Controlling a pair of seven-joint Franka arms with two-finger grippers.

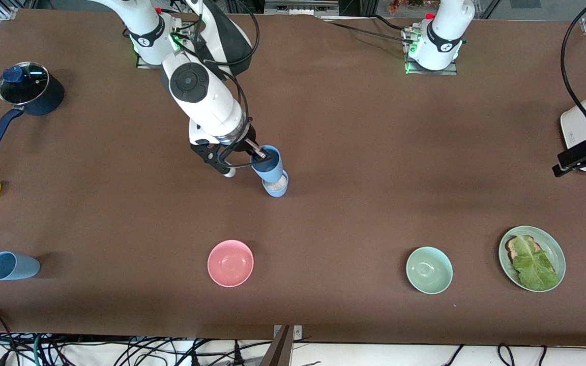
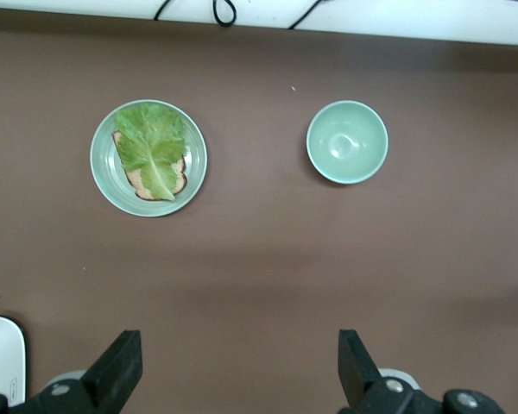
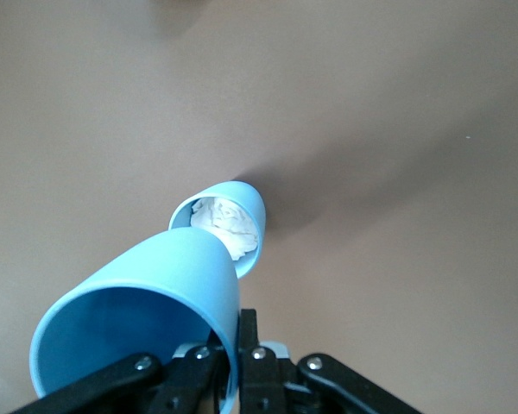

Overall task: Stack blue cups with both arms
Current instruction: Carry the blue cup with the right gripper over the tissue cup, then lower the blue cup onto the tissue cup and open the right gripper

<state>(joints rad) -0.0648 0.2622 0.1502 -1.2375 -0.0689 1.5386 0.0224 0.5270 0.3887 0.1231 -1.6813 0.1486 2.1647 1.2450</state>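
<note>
Pinching the rim of 1 blue cup [image 1: 267, 162], the right gripper [image 1: 258, 152] holds it tilted over a 2nd cup [image 1: 276, 186] standing near the middle of the table [image 1: 374, 152]. The right wrist view shows how the fingers [image 3: 250, 345] grip: pressed together on the held cup's wall [image 3: 147, 319], 1 inside and 1 outside. It also shows white crumpled stuff [image 3: 223, 221] inside the standing cup [image 3: 229, 220], seen only as a pale patch from the front. The held cup's base sits just above that cup's mouth.

A 3rd cup [image 1: 12, 266] stands upright at the right arm's end of the table, near the front camera; the wrist views miss it. All 3 are matte light blue and tapered.

The left gripper [image 1: 580, 160] moves over the left arm's end of the table by a white toaster [image 1: 585, 122]; the left wrist view shows its fingers [image 2: 121, 366] spread wide.
</note>
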